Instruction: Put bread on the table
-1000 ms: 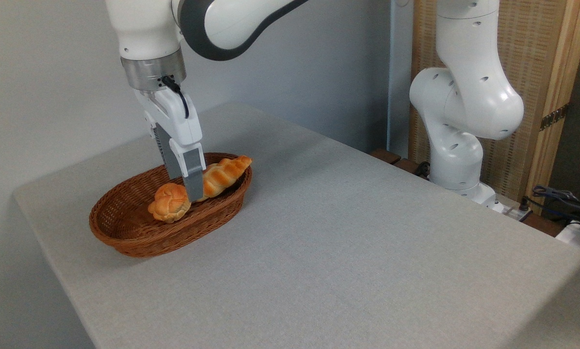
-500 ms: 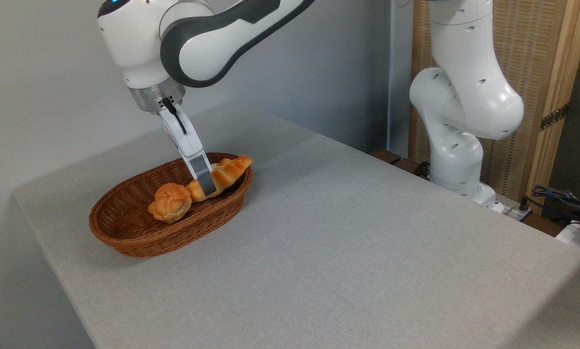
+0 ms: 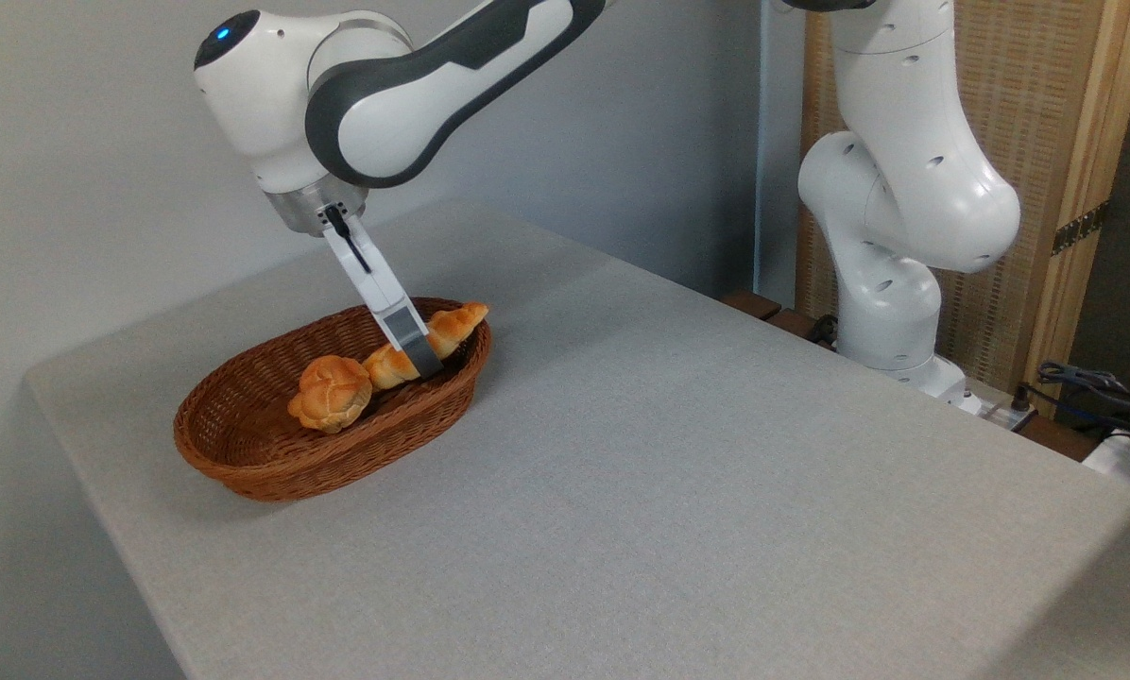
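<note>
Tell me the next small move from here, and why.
Probably close the gripper on the bread, then lift. Its fingers sit tilted across the loaf's middle, and the loaf still lies in the basket beside the bun. Whether it already grips is unclear.

Hand (image 3: 420, 354) seen edge-on; only one grey finger (image 3: 412, 338) visible, second finger hidden behind it, so jaw gap cannot be seen. Middle of bread (image 3: 390, 364) covered by that finger; contact with loaf cannot be confirmed. Lower side of bread and underside of bun (image 3: 330, 393) hidden by basket (image 3: 272, 467) front wall. Arm (image 3: 414, 85) cut off at top of frame. Surface (image 3: 622, 472) cut off at bottom and right edges. Cables (image 3: 1108, 401) at right edge too small, partly cropped.
</note>
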Controlling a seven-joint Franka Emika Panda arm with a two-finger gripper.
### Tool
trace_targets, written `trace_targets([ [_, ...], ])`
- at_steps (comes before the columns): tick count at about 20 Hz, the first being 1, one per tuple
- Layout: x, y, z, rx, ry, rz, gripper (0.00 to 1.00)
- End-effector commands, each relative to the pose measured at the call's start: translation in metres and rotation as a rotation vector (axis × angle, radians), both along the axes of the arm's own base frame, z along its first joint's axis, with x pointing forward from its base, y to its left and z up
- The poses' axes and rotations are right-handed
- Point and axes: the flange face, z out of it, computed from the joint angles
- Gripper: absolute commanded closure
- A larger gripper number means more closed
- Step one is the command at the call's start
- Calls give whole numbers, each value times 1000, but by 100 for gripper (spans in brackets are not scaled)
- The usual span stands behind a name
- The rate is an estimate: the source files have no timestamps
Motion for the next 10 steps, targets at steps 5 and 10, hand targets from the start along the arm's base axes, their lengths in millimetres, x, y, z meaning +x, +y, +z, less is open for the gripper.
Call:
trace_targets([
  [5, -3, -1, -2, 19, 12, -6, 41],
  [10, -2, -1, -1, 19, 10, -4, 57],
])
